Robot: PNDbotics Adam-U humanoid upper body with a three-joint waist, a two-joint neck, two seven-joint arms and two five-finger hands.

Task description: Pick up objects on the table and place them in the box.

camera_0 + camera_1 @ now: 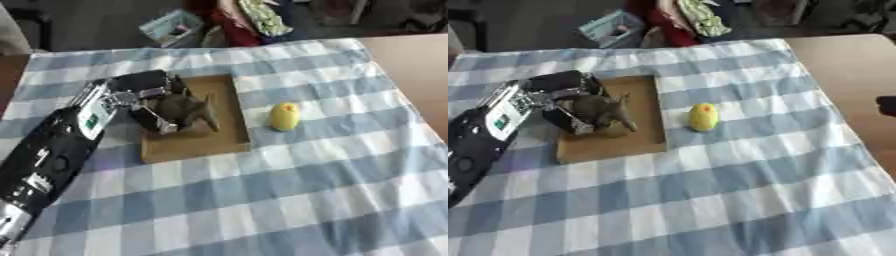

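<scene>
Left eye view: left hand (162,107) sits over the shallow brown box (229,140), fingers curled round a dark grey object (188,107) held inside it. Yellow lemon-shaped object (284,116) lies just right of the box on the blue-checked tablecloth (289,200). Right hand unseen.

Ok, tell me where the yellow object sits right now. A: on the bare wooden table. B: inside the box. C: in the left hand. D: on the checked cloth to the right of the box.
D: the yellow object lies on the checked cloth, apart from the box, while the left hand is over the box.
</scene>
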